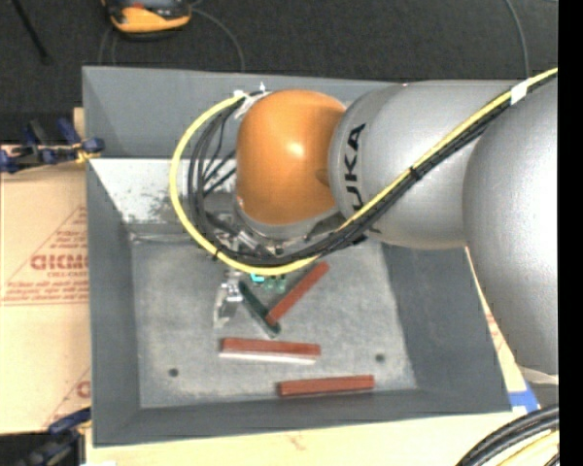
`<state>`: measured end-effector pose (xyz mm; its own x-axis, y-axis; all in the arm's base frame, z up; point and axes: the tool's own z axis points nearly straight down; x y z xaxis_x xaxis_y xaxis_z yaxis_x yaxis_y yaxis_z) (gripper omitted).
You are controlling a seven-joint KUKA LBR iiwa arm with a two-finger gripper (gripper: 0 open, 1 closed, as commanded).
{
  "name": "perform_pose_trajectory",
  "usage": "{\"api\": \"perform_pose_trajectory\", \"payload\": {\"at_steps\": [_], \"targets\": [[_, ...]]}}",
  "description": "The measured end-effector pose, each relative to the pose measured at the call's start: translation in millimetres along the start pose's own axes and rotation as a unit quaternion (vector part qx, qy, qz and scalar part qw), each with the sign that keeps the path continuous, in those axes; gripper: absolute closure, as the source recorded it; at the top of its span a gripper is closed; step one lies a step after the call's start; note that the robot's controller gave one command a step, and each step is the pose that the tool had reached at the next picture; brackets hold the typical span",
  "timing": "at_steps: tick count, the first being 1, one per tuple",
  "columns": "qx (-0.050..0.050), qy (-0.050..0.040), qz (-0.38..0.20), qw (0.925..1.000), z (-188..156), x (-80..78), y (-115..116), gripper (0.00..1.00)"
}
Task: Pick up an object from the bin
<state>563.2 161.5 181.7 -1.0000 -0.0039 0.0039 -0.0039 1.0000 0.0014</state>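
Grey metal bin [112,289]: sloped walls around a flat, speckled floor, with three bars and one small green patch on that floor.
Arm [437,163]: silvery grey, comes in over the bin's right wall with a yellow cable running along it, and bends down toward the middle of the bin.
Orange cover [282,158]: rounded cap on the wrist, above the far half of the floor; black and yellow cables loop around the side of it that faces the left wall.
Gripper [245,311]: just below the cover, low over the middle of the floor. A pale metal part shows toward the left wall and a dark part toward the right wall. Whether it is released or clenched, I cannot tell.
Front bar [325,386]: reddish-brown, lying flat along the near wall, closer to the near right corner.
Pale-edged bar [270,349]: reddish-brown on top with a white strip along its near side, lying flat between the gripper and the front bar, apart from both.
Tilted bar [299,291]: reddish-brown, slanting from the gripper's dark part up toward the far right corner. It is the thing nearest the gripper, lying just beside it at the middle of the floor; whether they touch I cannot tell.
Green patch [269,282]: small, teal, at the cover's lower rim next to the tilted bar; its kind I cannot tell.
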Motion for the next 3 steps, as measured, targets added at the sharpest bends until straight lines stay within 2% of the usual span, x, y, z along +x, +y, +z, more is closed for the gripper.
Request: {"api": "perform_pose_trajectory", "payload": {"at_steps": [1, 2, 3], "targets": [[-0.001, -0.0035, 0.002, 1.0000, -4, -1.9, 0, 0.00], [0.000, -0.0071, -0.011, 0.9999, 40, 11.4, -32, 0.00], [-0.008, -0.0221, 0.031, 0.9992, 98, 28.9, -64, 1.00]]}}
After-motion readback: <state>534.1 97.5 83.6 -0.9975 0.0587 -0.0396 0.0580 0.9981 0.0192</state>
